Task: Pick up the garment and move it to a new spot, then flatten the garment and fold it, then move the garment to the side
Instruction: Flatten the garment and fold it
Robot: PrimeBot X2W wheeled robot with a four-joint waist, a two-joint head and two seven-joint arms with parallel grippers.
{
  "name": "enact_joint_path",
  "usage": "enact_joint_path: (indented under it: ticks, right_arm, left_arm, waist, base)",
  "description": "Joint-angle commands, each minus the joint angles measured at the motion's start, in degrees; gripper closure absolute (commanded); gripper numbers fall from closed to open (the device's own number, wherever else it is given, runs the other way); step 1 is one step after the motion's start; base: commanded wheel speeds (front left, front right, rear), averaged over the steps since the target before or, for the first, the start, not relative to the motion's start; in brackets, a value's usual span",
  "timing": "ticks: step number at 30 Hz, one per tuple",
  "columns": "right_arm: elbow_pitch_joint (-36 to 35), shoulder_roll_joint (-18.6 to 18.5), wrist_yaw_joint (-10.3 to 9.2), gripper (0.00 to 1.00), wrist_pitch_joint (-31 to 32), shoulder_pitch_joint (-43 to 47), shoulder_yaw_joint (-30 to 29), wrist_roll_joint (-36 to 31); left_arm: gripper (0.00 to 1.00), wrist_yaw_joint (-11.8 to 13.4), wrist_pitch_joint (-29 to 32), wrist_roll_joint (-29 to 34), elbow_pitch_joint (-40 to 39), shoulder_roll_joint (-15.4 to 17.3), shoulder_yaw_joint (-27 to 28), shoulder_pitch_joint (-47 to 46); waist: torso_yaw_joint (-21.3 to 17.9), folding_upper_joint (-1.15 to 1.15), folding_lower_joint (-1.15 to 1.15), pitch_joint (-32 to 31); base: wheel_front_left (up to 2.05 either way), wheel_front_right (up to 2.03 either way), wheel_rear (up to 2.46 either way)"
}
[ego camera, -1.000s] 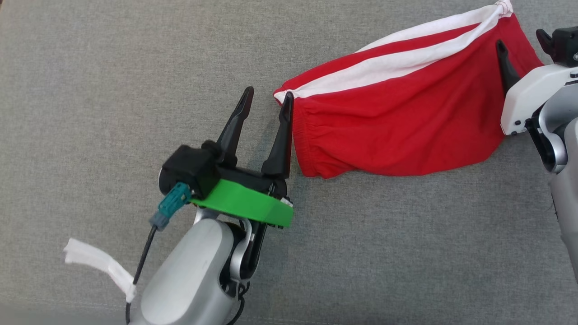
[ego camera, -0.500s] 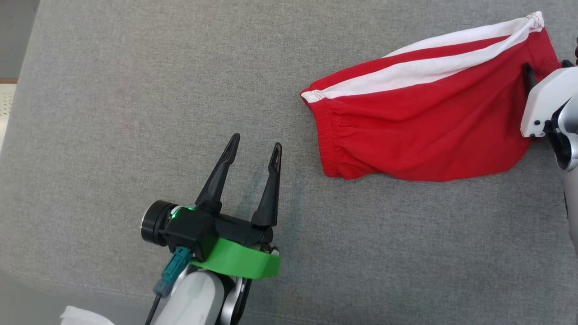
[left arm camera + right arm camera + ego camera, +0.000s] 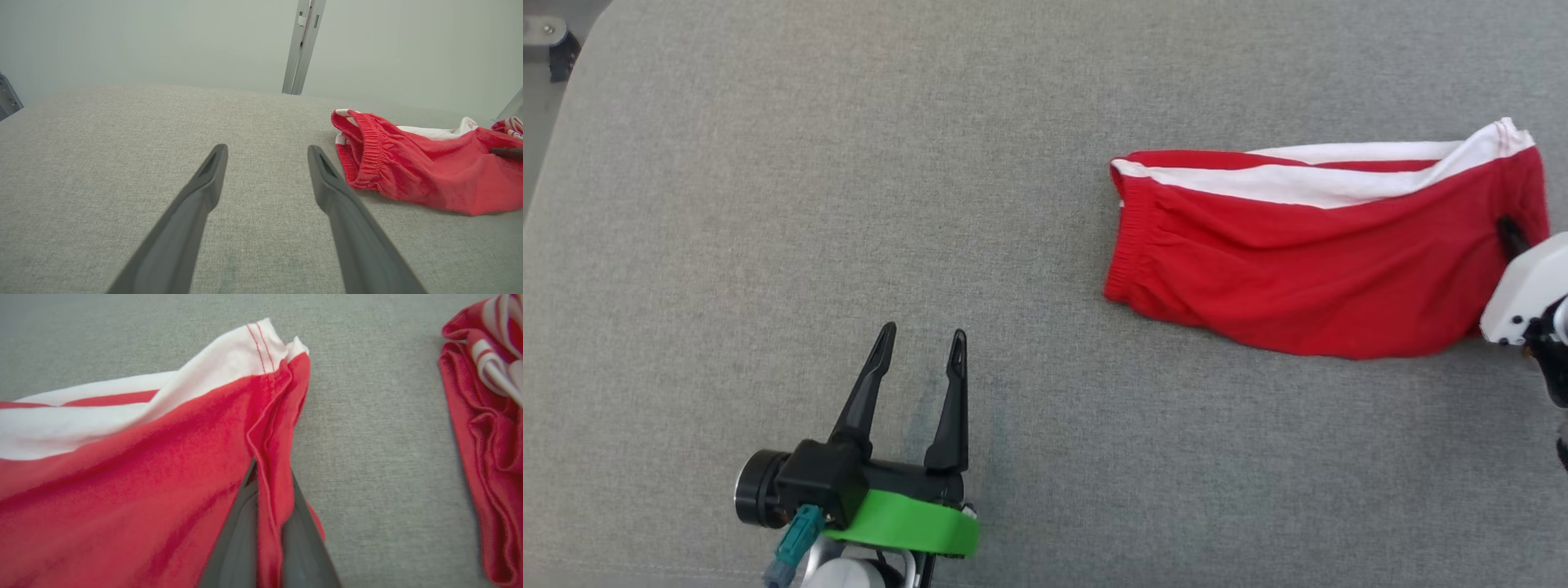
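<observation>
Jaws of right gripper (image 3: 271,477) are pinched on right end of garment (image 3: 1298,278); jaws of left gripper (image 3: 920,339) are spread, empty, well left of it. Garment is laid far right on bench (image 3: 849,163), long axis left-right.

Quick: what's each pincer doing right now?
Left pincer: open, holding nothing.
Right pincer: shut on the red garment at its edge.
</observation>
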Motion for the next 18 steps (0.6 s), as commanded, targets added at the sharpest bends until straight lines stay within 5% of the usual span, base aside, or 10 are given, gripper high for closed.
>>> enact_joint_path:
  ticks: [1,5,10,18]
  right_arm:
    - [-1.2,-1.0,-0.13,1.00,-1.0,1.2,-1.1,0.3]
    - [-4.3,-1.8,-0.13,1.00,-2.6,2.5,-2.2,-0.7]
    - [-10.3,0.3,-0.12,1.00,-0.9,3.2,3.2,-0.5]
    - [-14.6,10.0,-0.11,1.00,1.9,2.6,15.3,0.6]
  left_arm:
    - [0.00,-0.4,-0.1,0.0,0.2,0.1,0.9,1.7]
    - [0.00,-0.4,-0.1,-0.5,0.5,0.1,2.4,4.0]
    - [0.00,-0.1,-0.1,-1.5,1.0,0.1,2.3,5.4]
    - [0.00,0.8,-0.1,-3.3,2.0,0.1,0.1,6.0]
  waist:
    - [-2.3,0.00,0.00,-3.2]
    - [-2.7,0.00,0.00,-5.0]
    - [-1.9,0.00,0.00,-6.5]
    - [0.8,0.00,0.00,-7.6]
  base:
    - [0.00,0.00,0.00]
    - [0.00,0.00,0.00]
    - [0.00,0.00,0.00]
    - [0.00,0.00,0.00]
